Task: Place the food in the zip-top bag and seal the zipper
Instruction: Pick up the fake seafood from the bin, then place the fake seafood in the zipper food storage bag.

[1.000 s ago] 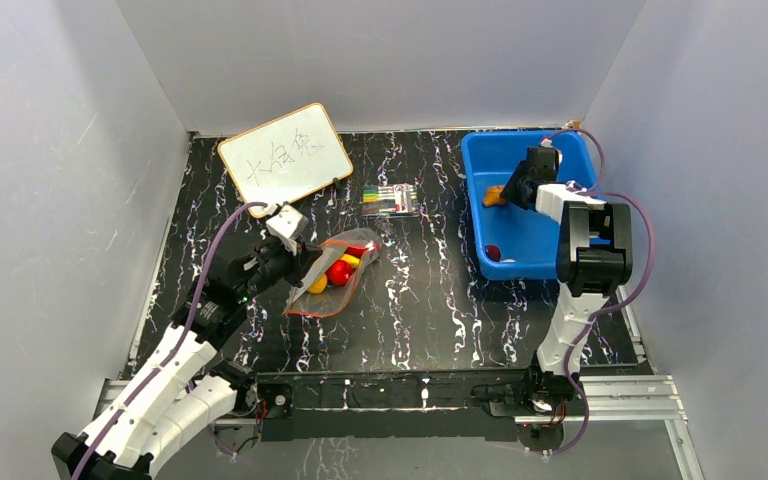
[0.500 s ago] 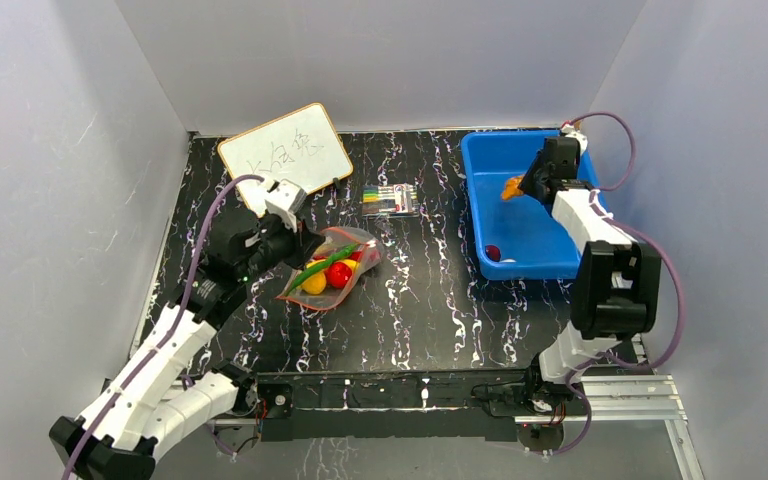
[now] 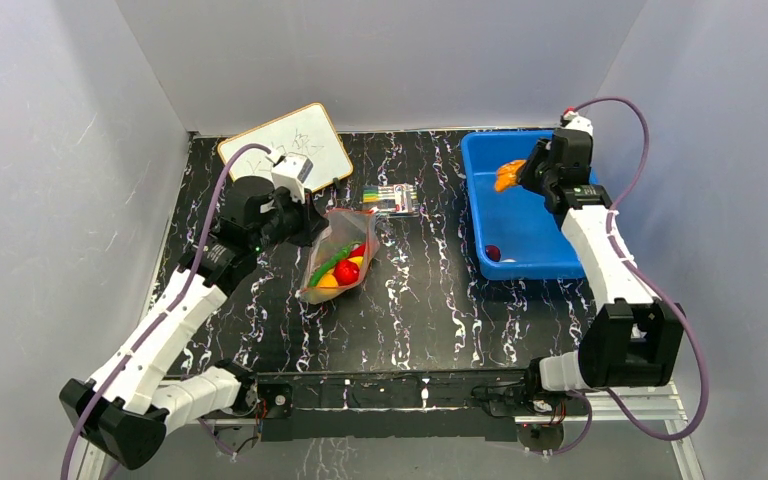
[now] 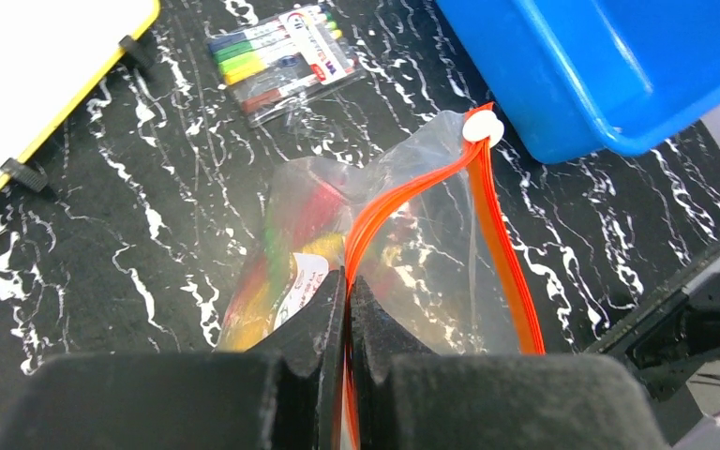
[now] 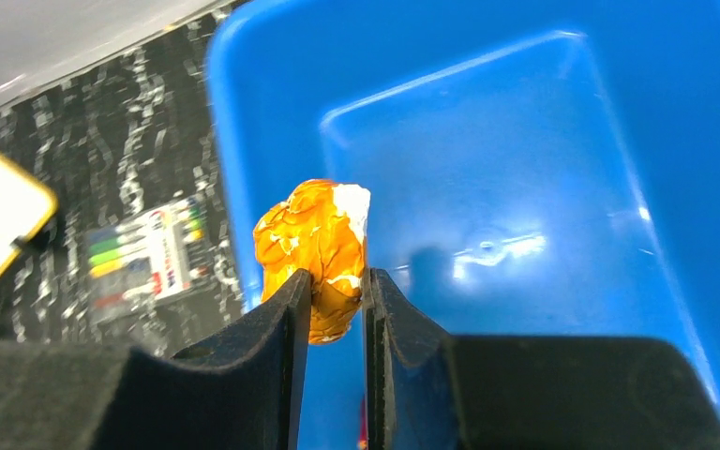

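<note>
On the black marbled table [image 3: 430,300], the left gripper [image 4: 347,300] pinches the zipper [image 4: 414,192] of the zip-top bag [image 4: 441,272], hoisted more upright than before — the right gripper [image 5: 336,291], its arm stretched farther, clamps the orange fruit [image 5: 309,244] over the blue tub [image 3: 530,225].

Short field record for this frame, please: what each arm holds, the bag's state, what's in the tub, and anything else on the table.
Left gripper: fingers shut on the zipper strip of the zip-top bag
Right gripper: shut on orange food piece, over the blue tub
Bag contents: red, yellow and green toy foods
Zipper state: unsealed, strips apart
In tub: one small red piece
Other: marker pack, whiteboard
</note>
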Available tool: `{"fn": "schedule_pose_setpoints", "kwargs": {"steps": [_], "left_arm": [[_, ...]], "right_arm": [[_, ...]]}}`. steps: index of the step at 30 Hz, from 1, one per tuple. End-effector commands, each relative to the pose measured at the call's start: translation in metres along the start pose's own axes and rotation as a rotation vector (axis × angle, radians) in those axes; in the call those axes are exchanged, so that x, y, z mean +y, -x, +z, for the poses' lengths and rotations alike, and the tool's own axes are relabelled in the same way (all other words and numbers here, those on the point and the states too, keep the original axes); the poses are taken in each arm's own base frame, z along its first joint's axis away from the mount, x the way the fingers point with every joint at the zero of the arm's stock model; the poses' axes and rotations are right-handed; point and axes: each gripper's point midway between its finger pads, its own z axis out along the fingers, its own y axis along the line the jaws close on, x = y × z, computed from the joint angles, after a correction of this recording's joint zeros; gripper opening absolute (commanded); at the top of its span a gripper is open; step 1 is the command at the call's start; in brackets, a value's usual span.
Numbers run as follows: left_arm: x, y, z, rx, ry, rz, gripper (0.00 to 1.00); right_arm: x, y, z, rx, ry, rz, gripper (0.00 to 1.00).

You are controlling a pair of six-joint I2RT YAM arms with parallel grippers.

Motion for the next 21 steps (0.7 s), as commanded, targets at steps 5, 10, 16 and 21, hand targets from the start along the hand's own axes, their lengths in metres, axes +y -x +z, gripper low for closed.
{"fn": "schedule_pose_setpoints", "kwargs": {"steps": [5,10,16,21], "left_arm": [[0.027,0.034,-0.016,-0.087,0.186,0.031,0.0],[0.045,0.047,-0.028,-0.108,0.297,0.098,0.0],[0.043,0.047,-0.023,-0.095,0.269,0.139,0.0],[0.037,0.029,-0.008,-0.038,0.219,0.096,0.0]], "right_arm": [[0.1,0.031,-0.067,-0.094,0.278,-0.098,0.06],[0.149,0.015,-0.096,-0.073,0.433,-0.102,0.06],[0.213,-0.003,-0.136,-0.045,0.635,-0.086,0.06],[0.264,-0.03,-0.169,0.018,0.78,-0.088,0.06]]}}
